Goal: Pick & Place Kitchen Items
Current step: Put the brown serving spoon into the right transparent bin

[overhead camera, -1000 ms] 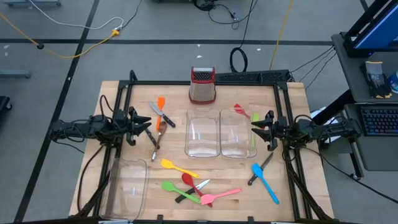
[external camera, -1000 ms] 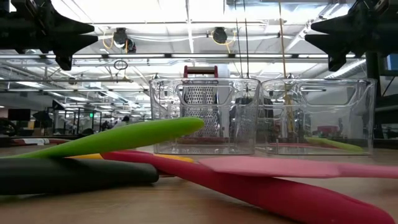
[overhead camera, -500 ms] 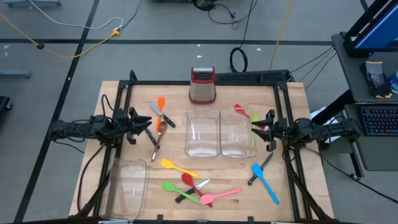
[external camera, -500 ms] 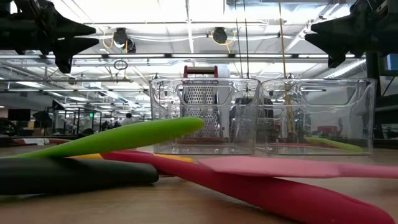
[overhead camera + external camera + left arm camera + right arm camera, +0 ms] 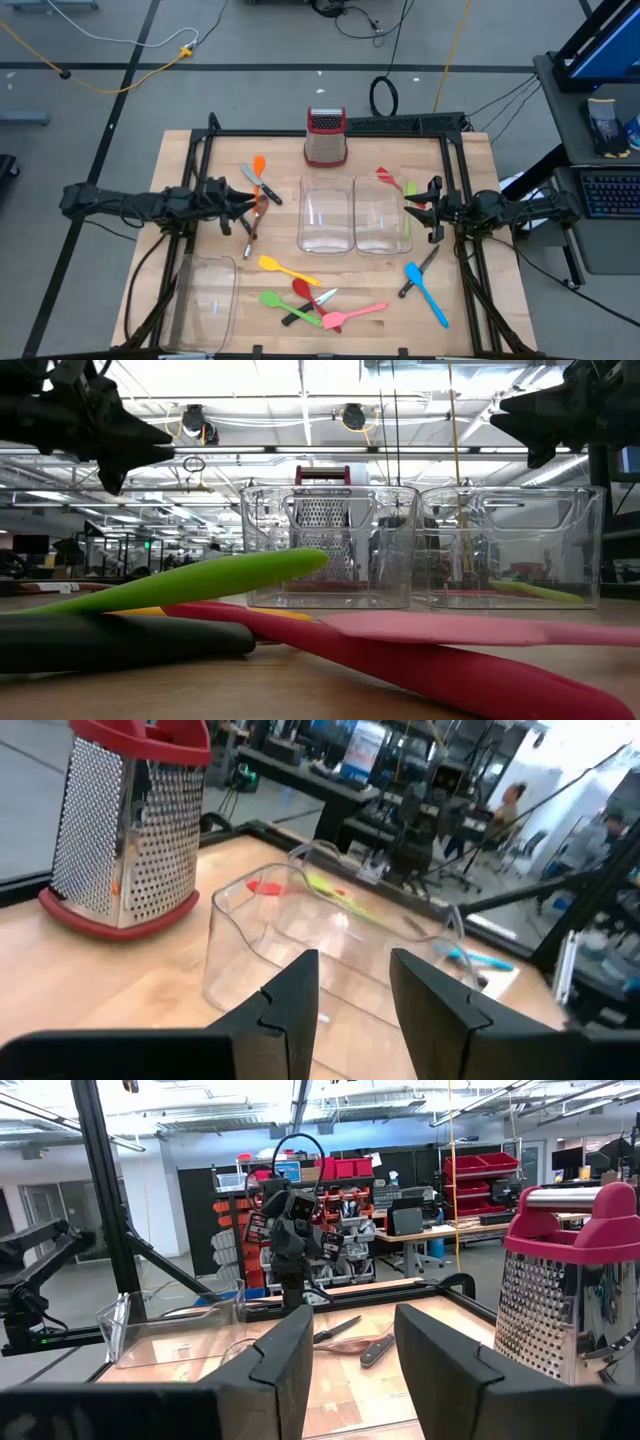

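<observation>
My left gripper (image 5: 246, 206) is open and empty, held above the table's left part over two black-handled knives (image 5: 256, 200) and beside an orange spatula (image 5: 258, 168); it also shows in the left wrist view (image 5: 355, 1010) and the low view (image 5: 135, 448). My right gripper (image 5: 420, 206) is open and empty, held above the table beside the right clear tray (image 5: 378, 240); it also shows in the right wrist view (image 5: 355, 1370). Yellow (image 5: 285, 268), green (image 5: 285, 303), red (image 5: 303, 290) and pink (image 5: 355, 314) utensils lie flat near the front. A blue spatula (image 5: 428, 292) and a knife (image 5: 420, 268) lie at the front right.
Two clear trays (image 5: 327, 240) stand side by side mid-table; a third (image 5: 205, 300) stands at the front left. A metal grater with a red top (image 5: 325, 137) stands at the far edge. A red (image 5: 386, 177) and a green utensil (image 5: 409, 195) lie by the right tray.
My left gripper has gone toward the table's right edge, from beside the knives to over them, staying open and above the table. My right gripper has kept still.
</observation>
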You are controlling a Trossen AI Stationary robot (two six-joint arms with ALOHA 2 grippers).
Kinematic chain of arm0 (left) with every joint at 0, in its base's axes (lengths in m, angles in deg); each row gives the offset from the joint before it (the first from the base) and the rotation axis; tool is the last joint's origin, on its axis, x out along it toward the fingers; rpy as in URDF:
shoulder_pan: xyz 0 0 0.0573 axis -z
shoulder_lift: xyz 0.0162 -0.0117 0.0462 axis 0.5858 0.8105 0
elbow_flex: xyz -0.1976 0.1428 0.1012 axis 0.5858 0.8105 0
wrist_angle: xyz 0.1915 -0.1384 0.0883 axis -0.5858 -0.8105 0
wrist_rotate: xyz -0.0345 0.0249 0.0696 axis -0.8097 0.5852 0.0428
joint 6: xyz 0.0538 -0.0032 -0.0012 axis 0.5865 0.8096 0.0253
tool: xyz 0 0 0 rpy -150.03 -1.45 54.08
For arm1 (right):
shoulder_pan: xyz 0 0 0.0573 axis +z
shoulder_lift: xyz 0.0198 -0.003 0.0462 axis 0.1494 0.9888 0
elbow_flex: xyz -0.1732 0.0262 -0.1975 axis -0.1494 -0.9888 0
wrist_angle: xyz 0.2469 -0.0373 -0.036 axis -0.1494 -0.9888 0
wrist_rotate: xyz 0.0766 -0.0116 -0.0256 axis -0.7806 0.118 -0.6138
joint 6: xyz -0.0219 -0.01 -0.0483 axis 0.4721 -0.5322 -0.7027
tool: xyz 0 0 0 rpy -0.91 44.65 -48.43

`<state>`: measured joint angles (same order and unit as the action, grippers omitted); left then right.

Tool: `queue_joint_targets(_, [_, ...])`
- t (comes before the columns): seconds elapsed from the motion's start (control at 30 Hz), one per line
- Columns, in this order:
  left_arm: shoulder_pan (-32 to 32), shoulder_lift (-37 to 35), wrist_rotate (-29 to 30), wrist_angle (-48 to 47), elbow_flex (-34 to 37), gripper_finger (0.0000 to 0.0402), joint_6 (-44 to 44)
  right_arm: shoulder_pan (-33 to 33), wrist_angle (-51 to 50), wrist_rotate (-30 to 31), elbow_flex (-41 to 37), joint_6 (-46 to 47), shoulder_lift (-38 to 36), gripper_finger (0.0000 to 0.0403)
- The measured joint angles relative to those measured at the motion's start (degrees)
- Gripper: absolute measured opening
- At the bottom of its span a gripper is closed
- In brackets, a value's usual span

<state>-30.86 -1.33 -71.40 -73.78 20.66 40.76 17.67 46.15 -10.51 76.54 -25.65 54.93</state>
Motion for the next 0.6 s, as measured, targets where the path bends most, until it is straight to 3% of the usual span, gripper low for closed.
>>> queue_joint_targets(0.17, [0.0,10.4,0.0,-10.1,-8.3,0.0129,3.2,0.0,0.0,0.0,0.0,0.0,0.0,0.0134])
queue_joint_targets(0.33, [-0.9,20.7,-1.2,-21.9,-18.0,0.0129,0.9,0.0,0.0,0.0,0.0,0.0,0.0,0.0134])
queue_joint_targets(0.6, [-1.6,27.4,-18.5,-22.2,-23.2,0.0129,2.5,0.0,0.0,-0.1,0.0,0.0,0.0,0.0134])
